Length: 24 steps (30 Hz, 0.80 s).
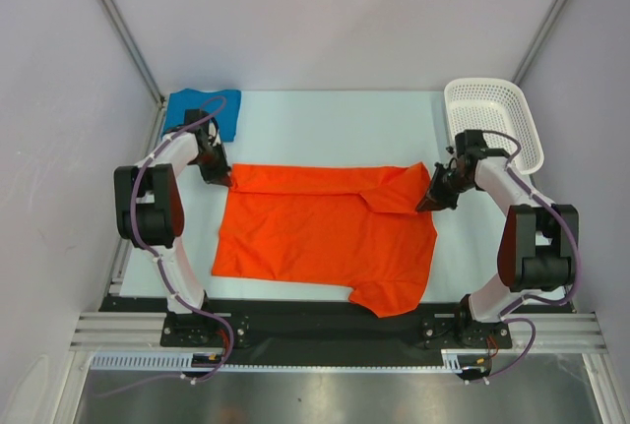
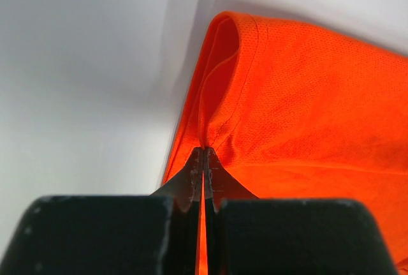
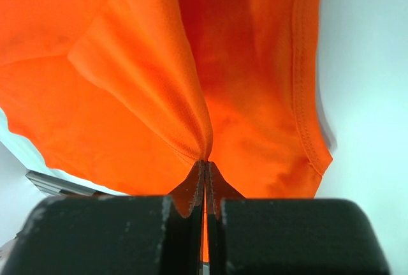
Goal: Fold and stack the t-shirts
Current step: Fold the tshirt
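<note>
Centrally, the orange t-shirt (image 1: 325,232) lies spread on the tabletop (image 1: 325,119). It is mostly flat, with a band along its far edge doubled over and one short sleeve sticking out at its near right corner. At the shirt's far left corner the left claw (image 1: 224,178) is pinched tight on a pleat of the orange cloth, with only fabric between its pressed-together fingers. The left wrist view shows a hemmed edge rising out of the tips. At the far right corner the right claw (image 1: 425,204) is likewise clamped hard on a gathered fold. Each arm rises from its base on the near side of the shirt and bends at an elbow outside the shirt's side edge. Its forearm then angles inward and down to its corner. Beyond the far left corner, partly behind the left arm, lies the blue t-shirt (image 1: 187,107), folded small. Off the far right corner stands a white perforated basket (image 1: 492,109).
</note>
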Motion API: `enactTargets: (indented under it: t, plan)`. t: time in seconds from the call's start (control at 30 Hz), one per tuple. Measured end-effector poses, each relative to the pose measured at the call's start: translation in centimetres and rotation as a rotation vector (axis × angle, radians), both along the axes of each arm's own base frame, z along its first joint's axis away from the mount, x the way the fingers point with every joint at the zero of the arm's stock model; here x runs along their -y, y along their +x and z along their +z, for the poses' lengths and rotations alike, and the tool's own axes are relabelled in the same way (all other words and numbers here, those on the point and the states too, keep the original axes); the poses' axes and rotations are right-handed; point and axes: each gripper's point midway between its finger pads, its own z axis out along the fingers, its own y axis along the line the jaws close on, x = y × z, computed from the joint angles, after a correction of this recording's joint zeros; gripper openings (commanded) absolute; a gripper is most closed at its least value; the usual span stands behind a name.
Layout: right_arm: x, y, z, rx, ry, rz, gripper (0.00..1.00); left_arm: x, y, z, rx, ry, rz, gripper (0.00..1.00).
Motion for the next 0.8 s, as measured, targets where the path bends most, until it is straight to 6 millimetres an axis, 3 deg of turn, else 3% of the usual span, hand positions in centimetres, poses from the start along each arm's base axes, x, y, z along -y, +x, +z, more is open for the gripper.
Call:
enactTargets:
  t: [0.2, 0.47, 0.8]
  plan:
    - [0.0, -0.6, -0.6, -0.022, 0.002, -0.006, 0.0, -0.1, -0.1, -0.3, -0.007, 0.004, -0.001, 0.0]
    - [0.0, -0.4, 0.8, 0.029, 0.002, -0.006, 0.0, -0.2, -0.1, -0.4, -0.011, 0.011, -0.001, 0.0]
    - [-0.1, -0.8, 0.6, 0.019, 0.008, -0.003, 0.0, -0.2, -0.1, -0.4, -0.01, 0.013, -0.008, 0.0]
